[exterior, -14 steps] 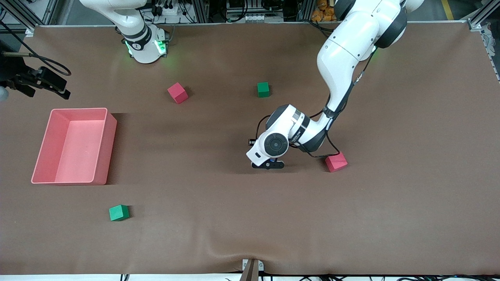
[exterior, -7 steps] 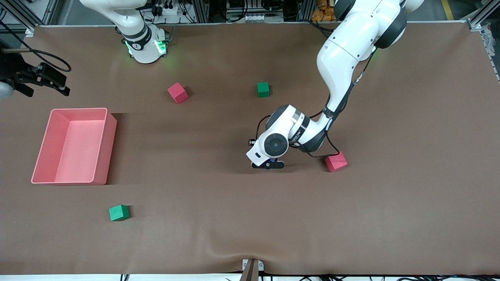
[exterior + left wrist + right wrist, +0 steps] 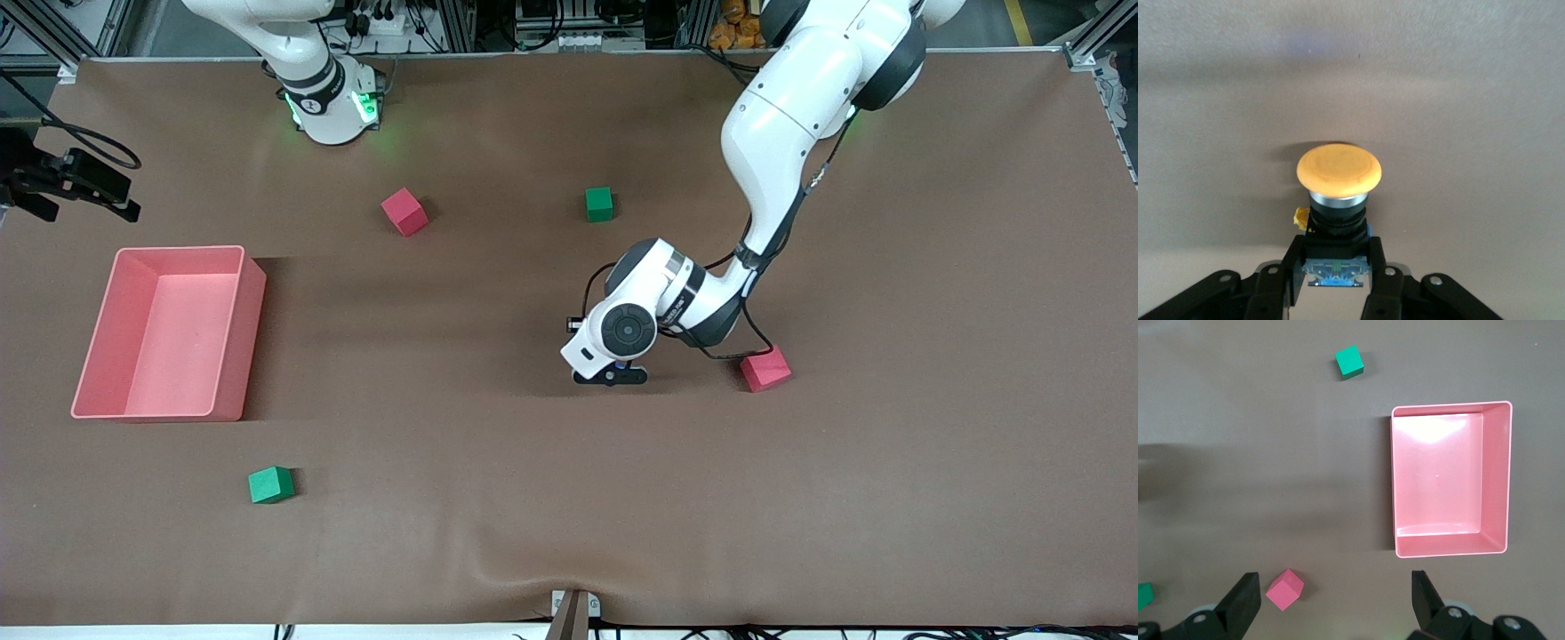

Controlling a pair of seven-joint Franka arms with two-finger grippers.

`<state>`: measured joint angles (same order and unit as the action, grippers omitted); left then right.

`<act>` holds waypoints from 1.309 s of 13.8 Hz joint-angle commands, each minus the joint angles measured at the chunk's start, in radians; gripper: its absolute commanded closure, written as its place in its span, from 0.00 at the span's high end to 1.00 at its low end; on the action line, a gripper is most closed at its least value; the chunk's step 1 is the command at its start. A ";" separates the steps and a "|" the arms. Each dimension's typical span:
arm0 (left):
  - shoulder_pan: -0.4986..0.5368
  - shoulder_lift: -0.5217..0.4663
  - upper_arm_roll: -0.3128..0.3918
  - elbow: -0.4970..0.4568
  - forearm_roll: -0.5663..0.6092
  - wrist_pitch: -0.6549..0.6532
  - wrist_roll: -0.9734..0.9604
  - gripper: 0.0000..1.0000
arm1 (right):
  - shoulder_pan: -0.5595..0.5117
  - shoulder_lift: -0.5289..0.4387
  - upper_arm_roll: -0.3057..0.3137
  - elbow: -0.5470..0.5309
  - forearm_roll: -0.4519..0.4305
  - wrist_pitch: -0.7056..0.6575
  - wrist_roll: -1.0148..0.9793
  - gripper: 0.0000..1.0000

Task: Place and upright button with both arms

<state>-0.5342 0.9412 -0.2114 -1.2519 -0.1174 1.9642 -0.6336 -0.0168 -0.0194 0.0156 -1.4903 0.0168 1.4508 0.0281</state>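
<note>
The button [image 3: 1338, 171] has a round orange cap on a black body with a bluish base. My left gripper [image 3: 1336, 252] is shut on that body, with the cap pointing away from the fingers just over the brown table. In the front view the left gripper [image 3: 610, 374] is low at mid-table and its hand hides the button. My right gripper [image 3: 1335, 603] is open and empty, high above the table. In the front view the right gripper [image 3: 84, 197] shows at the right arm's end of the table.
A pink bin [image 3: 236, 333] stands toward the right arm's end. One red cube [image 3: 765, 368] lies beside the left wrist. Another red cube [image 3: 404, 212] and a green cube [image 3: 599, 204] lie nearer the bases. A second green cube [image 3: 270, 484] lies nearer the camera.
The right gripper has drifted farther toward the right arm's end of the table. The left arm and the button have not moved.
</note>
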 commanded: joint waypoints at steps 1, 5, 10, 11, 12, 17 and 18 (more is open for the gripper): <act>-0.013 -0.057 0.007 0.002 -0.016 -0.012 -0.092 0.00 | -0.015 0.012 0.017 0.028 -0.008 -0.018 -0.011 1.00; -0.018 -0.094 0.013 0.006 -0.010 0.016 -0.266 0.00 | -0.009 0.012 0.020 0.047 -0.015 -0.020 -0.011 1.00; -0.088 -0.134 0.041 0.006 0.170 0.133 -0.553 0.00 | -0.009 0.012 0.020 0.048 -0.011 -0.020 -0.011 1.00; -0.096 -0.134 0.041 0.008 0.208 0.149 -0.602 0.00 | -0.011 0.012 0.020 0.048 -0.011 -0.020 -0.011 1.00; -0.111 -0.134 0.041 0.006 0.232 0.181 -0.645 0.00 | -0.011 0.012 0.020 0.048 -0.012 -0.020 -0.011 1.00; -0.243 -0.111 0.078 0.003 0.531 0.232 -0.952 0.00 | -0.008 0.012 0.020 0.048 -0.012 -0.020 -0.011 1.00; -0.265 -0.107 0.078 0.002 0.580 0.232 -1.007 0.00 | -0.008 0.012 0.020 0.047 -0.012 -0.021 -0.011 1.00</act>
<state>-0.7530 0.8309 -0.1586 -1.2412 0.3768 2.1769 -1.5494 -0.0167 -0.0192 0.0269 -1.4696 0.0168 1.4490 0.0279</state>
